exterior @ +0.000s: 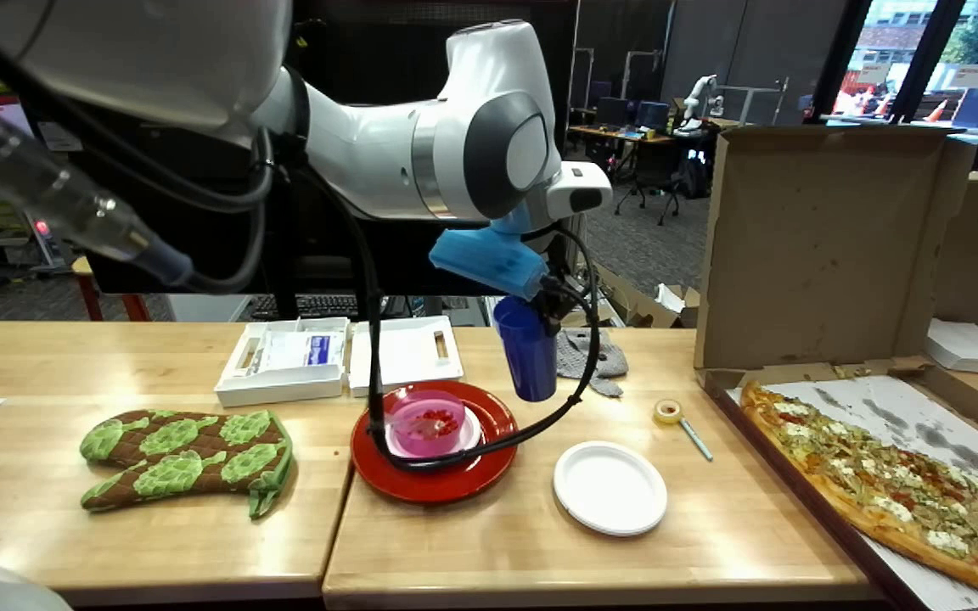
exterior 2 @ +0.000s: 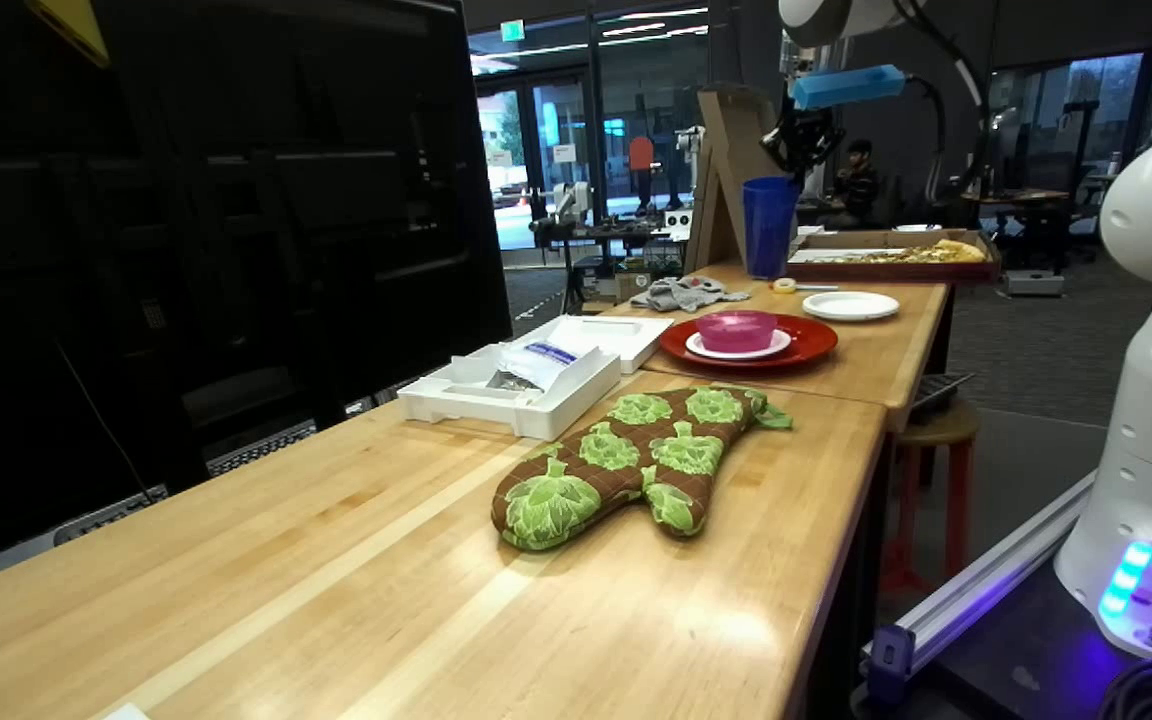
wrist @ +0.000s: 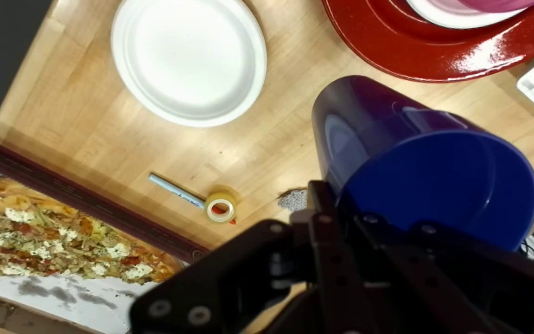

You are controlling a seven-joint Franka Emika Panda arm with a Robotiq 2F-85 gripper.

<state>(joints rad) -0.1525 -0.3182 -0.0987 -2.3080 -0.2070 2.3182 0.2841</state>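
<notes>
On the table (exterior: pixel 735 518), the box (exterior: pixel 829 246) is seen with its lid raised and the pizza (exterior: pixel 896 492) inside. The mitt (exterior: pixel 188 456) is laid well apart from the box. Between them the red plate (exterior: pixel 497 416) is set, with the white plate (exterior: pixel 610 488) near it. The cup (exterior: pixel 527 348) is held slightly tilted above the table, its wall pinched at the rim by the jaws, drawn together. On the red plate a saucer (exterior: pixel 474 427) is topped by the bowl (exterior 2: pixel 736 332). The pen (wrist: pixel 176 190) is crossed near one end by the tape (wrist: pixel 220 195). In the bowl, red bits (exterior: pixel 435 422) are seen.
</notes>
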